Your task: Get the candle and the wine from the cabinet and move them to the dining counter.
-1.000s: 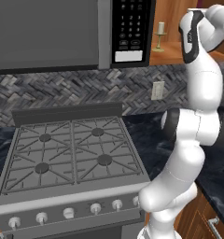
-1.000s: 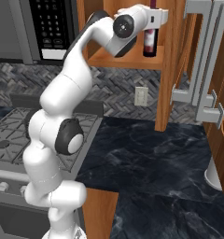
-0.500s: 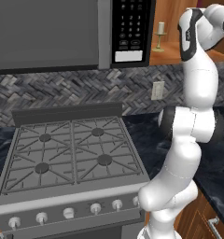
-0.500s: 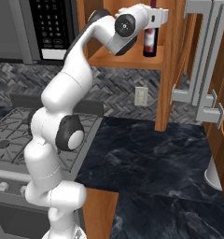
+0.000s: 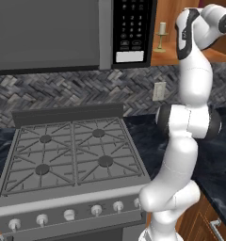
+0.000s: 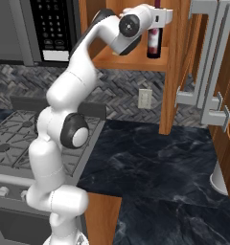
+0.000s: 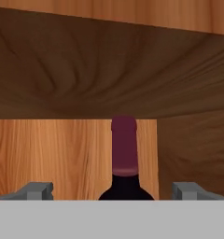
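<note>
Wine (image 7: pixel 124 161) and candle (image 5: pixel 161 35) upright in cabinet (image 6: pixel 172 67)

Wine (image 7: pixel 124 161) stands between spread tool (image 7: pixel 115 190) tips, shelf (image 7: pixel 109 70) overhead.

No legible text in any view. The microwave keypad (image 5: pixel 133 24) carries rows of small pale marks, too blurred to read as digits or words; its white panel below is blank. The wine (image 6: pixel 154 42) bears a red-pink label, with no lettering resolvable on it; stove knobs (image 5: pixel 69 215) show no readable markings.
</note>
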Tool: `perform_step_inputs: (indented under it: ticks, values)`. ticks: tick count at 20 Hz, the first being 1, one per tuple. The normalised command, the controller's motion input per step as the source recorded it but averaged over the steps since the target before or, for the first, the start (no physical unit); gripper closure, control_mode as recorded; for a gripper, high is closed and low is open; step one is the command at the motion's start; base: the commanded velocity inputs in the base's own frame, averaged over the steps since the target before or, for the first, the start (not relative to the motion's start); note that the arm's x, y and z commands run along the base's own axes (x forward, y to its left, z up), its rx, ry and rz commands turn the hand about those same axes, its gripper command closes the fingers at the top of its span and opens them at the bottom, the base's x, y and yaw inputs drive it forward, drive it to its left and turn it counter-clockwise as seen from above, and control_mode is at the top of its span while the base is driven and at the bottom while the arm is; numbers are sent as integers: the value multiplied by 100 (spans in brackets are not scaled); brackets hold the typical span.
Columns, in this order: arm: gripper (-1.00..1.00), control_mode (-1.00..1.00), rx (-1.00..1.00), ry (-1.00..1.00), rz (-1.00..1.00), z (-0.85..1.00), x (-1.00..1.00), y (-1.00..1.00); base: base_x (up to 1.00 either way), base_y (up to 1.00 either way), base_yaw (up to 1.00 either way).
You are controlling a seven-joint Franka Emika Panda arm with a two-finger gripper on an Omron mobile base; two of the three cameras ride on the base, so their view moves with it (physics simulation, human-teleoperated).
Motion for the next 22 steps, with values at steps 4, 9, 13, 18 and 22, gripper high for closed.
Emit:
perform_step_inputs:
  ticks: [4,9,13,18,22]
  values:
    - [-100,-100,0,0,0,0,13,-5,0,0,0]
    - [-100,-100,1,0,0,1,15,-9,0,0,0]
    - [-100,-100,1,2,0,1,20,-2,0,0,0]
    - [-100,-100,0,2,0,0,18,0,0,0,0]
    - [-100,-100,0,1,0,0,14,0,0,0,0]
